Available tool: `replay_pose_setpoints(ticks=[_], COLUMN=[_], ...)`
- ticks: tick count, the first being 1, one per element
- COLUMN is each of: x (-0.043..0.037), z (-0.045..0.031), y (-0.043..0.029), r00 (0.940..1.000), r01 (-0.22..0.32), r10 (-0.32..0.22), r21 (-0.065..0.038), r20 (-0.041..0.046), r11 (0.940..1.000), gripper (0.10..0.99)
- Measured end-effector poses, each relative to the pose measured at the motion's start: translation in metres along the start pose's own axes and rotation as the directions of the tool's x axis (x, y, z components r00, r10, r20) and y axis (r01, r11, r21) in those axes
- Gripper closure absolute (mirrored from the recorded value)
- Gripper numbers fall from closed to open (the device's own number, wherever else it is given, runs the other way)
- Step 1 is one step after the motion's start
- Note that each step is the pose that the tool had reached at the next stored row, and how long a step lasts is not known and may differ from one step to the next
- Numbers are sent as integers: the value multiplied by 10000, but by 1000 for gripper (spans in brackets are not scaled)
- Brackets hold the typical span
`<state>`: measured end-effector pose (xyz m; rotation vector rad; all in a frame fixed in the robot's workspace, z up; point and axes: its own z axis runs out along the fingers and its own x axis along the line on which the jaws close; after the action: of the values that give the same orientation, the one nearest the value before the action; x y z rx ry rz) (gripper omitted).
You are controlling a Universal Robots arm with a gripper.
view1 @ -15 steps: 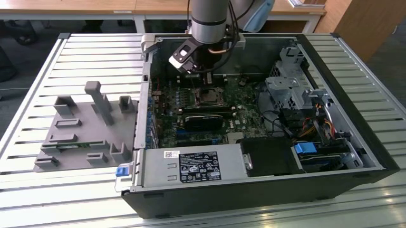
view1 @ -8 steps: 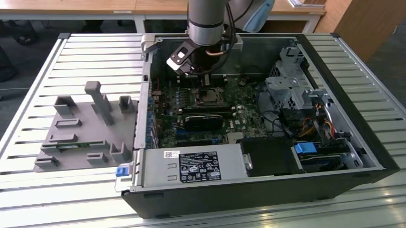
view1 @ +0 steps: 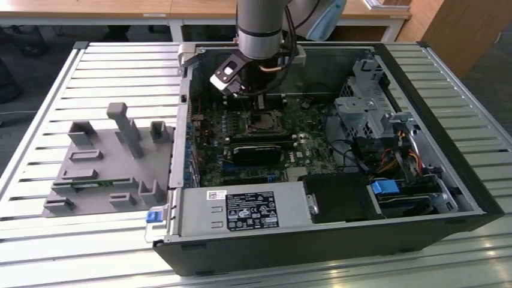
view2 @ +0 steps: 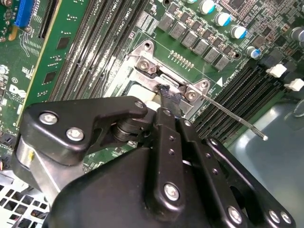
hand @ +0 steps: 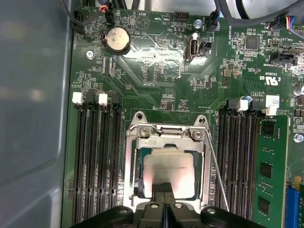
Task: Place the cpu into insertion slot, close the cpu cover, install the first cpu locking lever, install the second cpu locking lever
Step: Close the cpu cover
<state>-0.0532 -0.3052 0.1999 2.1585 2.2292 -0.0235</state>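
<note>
The pincer (hand: 162, 188) is clenched: its two black fingers (hand: 173, 211) meet along a thin seam with nothing seen between them. The tip sits at the near edge of the cpu (hand: 170, 167); contact cannot be judged.

The cpu lies flat in the insertion slot (hand: 128, 166), silvery face up. Being square, it has no long axis, and its sides run parallel to the memory slots (hand: 95, 161) on either side. The cpu cover (hand: 166, 143) forms a silver frame around it, with the chip's face showing through the cut-out. Whether the cover is fully down cannot be told.

A thin locking lever (hand: 216, 175) runs along one side of the socket. In the second wrist view its free end (view2: 259, 135) stands away from the socket over the memory slots, unlatched.

In the exterior view the arm (view1: 260, 30) comes straight down from the far side into the open computer case (view1: 448, 180), its wrist vertical above the socket (view1: 262, 123).

- A coin battery (hand: 117, 39) sits on the green board beyond the socket.
- A green memory module (hand: 268, 166) stands in one slot.
- The power supply (view1: 240, 210) lies at the case's near edge.
- A drive cage (view1: 368, 114) with loose cables is at the exterior view's right.
- A grey fixture (view1: 104, 162) rests on the slatted table (view1: 48, 240) at the exterior view's left.
</note>
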Motion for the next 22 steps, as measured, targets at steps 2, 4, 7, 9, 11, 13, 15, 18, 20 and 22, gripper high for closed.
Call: replay_pose_setpoints(ticks=[2, 4, 7, 9, 11, 13, 15, 18, 20, 22], x=[1, 1, 2, 2, -1, -1, -10, -25, -29, -29], z=[8, 10, 7, -16, -45, -51, -51, -34, -20, -10], y=[25, 44, 60, 61, 56, 42, 34, 26, 22, 21], r00=[10000, 10000, 10000, 10000, 10000, 10000, 10000, 10000, 10000, 10000], r01=[-2, 0, 0, -1, 4, 16, 32, 48, 58, 65], r10=[2, 0, 0, 1, -4, -17, -32, -49, -59, -65], r21=[-4, -12, -18, -26, -70, -157, -238, -269, -269, -269], r20=[-7, -14, -36, -43, -29, -26, -20, -21, -19, -18], r11=[10000, 10000, 10000, 10000, 10000, 9999, 9997, 9996, 9996, 9996], gripper=[980, 980, 980, 980, 980, 980, 980, 980, 980, 980])
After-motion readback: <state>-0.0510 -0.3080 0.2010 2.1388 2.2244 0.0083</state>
